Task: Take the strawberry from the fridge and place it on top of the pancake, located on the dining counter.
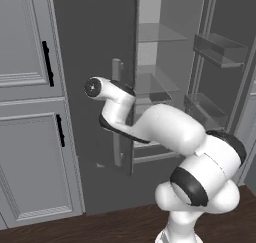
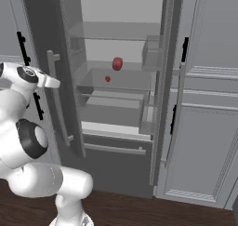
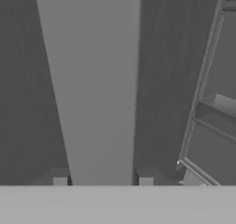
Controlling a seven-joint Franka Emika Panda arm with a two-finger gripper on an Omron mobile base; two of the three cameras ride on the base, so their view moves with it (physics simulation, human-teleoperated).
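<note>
Grey cabinets (image 1: 30, 87) flank the fridge (image 2: 116, 104), whose doors stand open. My end effector (image 3: 103, 182) straddles the left door's bar handle (image 3: 92, 80), fingertips (image 3: 60, 181) either side; clamped or loose, I cannot tell. Beyond it, to its right, the strawberry (image 2: 117, 63) sits on a glass shelf (image 2: 116, 78).
</note>
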